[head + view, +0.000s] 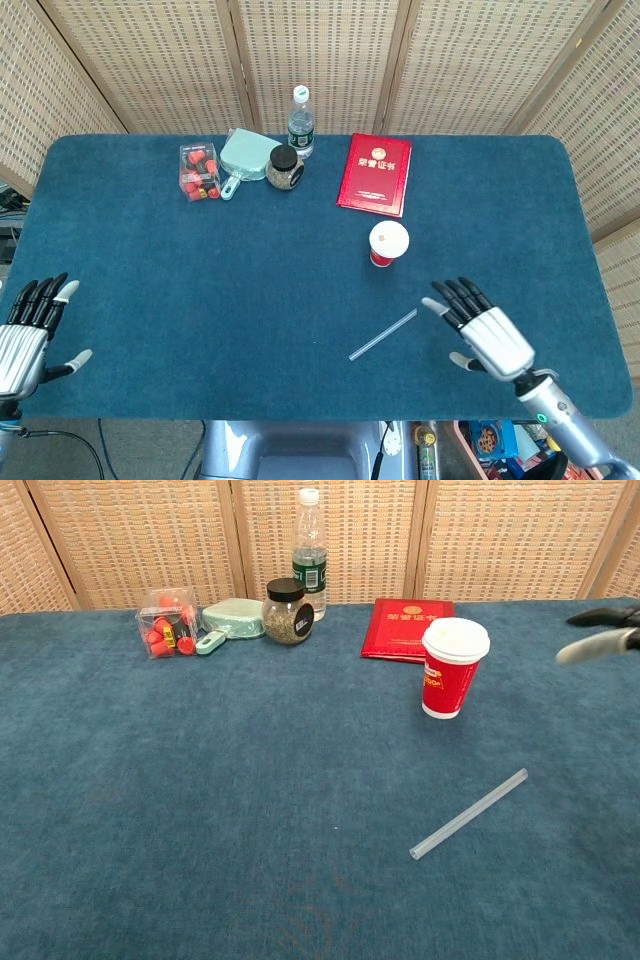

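One clear straw (383, 334) lies flat on the counter (200, 300) just left of the right hand's (485, 338) spread, empty fingers (455, 295), and could roll away if nudged

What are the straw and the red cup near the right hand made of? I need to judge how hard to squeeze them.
The clear straight straw looks like thin translucent plastic, since the blue cloth shows through it. The red cup with a white lid looks like matte paper, its lid probably plastic; neither is certain.
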{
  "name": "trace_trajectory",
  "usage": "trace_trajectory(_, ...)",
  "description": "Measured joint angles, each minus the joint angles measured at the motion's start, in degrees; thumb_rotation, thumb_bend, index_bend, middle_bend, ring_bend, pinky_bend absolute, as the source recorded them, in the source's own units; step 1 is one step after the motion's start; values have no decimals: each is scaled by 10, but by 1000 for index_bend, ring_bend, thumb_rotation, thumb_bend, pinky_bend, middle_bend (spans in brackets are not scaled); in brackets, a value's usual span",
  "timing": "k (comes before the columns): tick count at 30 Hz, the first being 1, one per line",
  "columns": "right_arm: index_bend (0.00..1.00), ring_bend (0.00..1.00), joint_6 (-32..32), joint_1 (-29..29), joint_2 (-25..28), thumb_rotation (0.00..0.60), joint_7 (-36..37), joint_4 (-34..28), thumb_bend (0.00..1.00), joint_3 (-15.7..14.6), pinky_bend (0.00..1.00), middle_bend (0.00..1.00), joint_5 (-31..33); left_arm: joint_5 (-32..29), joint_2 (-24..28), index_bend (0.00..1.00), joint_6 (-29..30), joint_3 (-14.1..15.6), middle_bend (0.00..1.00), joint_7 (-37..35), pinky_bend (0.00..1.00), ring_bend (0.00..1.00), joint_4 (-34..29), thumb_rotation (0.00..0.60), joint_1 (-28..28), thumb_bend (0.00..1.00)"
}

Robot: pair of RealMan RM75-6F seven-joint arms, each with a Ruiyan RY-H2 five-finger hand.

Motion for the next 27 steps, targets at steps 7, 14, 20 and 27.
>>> trace_trajectory(7,438,0,-136,98,-29,600,25,-2,208,4,0,118,3,-12,-2,0,-6,-4,0,-6,0,0,5,600,-1,169)
trace_trajectory(14,455,0,-219,142,-65,600,22,-15,266,16,0,123,59,-18,0,0,-9,-6,0,-16,0,0,8,600,-1,168)
trace_trajectory(20,466,0,-234,155,-108,600,-12,-1,300,25,0,131,89,-20,1,0,-12,-5,0,-21,0,0,9,600,-1,168)
trace_trajectory(27,477,0,-240,168,-149,600,-33,30,346,24,0,134,97,-19,2,0,-9,-5,0,-22,0,0,8,600,-1,169)
